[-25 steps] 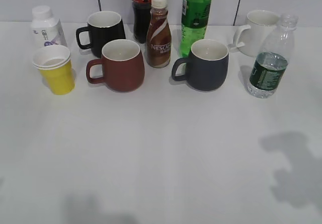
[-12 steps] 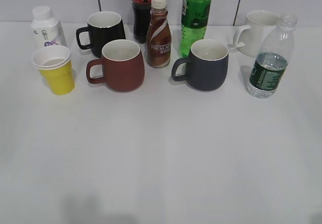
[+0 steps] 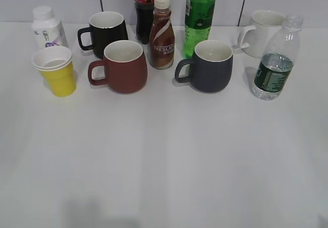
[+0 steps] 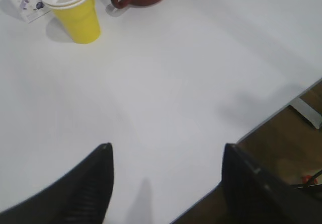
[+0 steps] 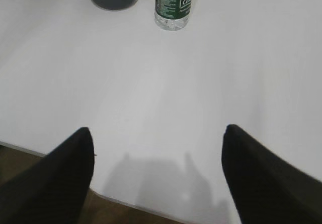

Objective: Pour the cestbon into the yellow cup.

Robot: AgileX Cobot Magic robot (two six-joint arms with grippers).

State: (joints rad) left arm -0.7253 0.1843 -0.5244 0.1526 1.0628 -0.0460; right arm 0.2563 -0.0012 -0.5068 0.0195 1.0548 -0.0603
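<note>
The cestbon [image 3: 275, 59], a clear ribbed bottle with a dark green label, stands upright at the right of the table; its lower part shows in the right wrist view [image 5: 174, 5]. The yellow cup [image 3: 56, 70] stands upright at the left, white inside, and shows in the left wrist view [image 4: 73, 11]. Neither gripper shows in the exterior view. My left gripper [image 4: 167, 151] is open and empty over the table's front edge, far from the cup. My right gripper [image 5: 158, 136] is open and empty near the front edge, well short of the bottle.
Between cup and bottle stand a red-brown mug [image 3: 121, 66], a black mug [image 3: 105, 32], a dark grey mug [image 3: 208, 65], a white mug [image 3: 262, 29], a Nescafe bottle [image 3: 161, 33], a green soda bottle [image 3: 199, 14] and a cola bottle [image 3: 144, 10]; a white bottle [image 3: 46, 27] stands behind the cup. The table edge [image 4: 274, 114] is close.
A dark shadow at the lower right of the table one second ago has gone from the exterior view. The objects have not moved.
</note>
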